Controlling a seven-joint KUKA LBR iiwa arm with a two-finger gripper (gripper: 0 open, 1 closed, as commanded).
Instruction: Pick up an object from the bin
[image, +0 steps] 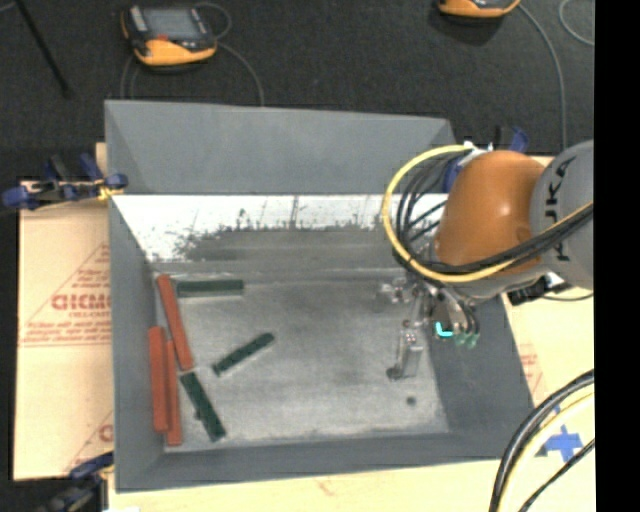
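We see the arm (560, 200) reaching in from the right of the frame, with its jaws low over bare floor in the right centre of the bin (300, 160). Nothing shows between them. All the pickable things lie well apart from them, at the left. The nearest is a slanted green stick (243, 353) lying alone left of centre. Further left are two more green sticks (210, 288) and the red sticks (173, 322) along the left wall.

We judge the lone slanted stick the best target. It has free floor on both sides, so the jaws should cross to it, turn to straddle its narrow width, and close at its middle.

We cannot tell whether the jaws are open or closed, as the orange cover (485, 210) and cables (410, 215) hide the wrist. The lower red sticks overlap, so their count is unclear.
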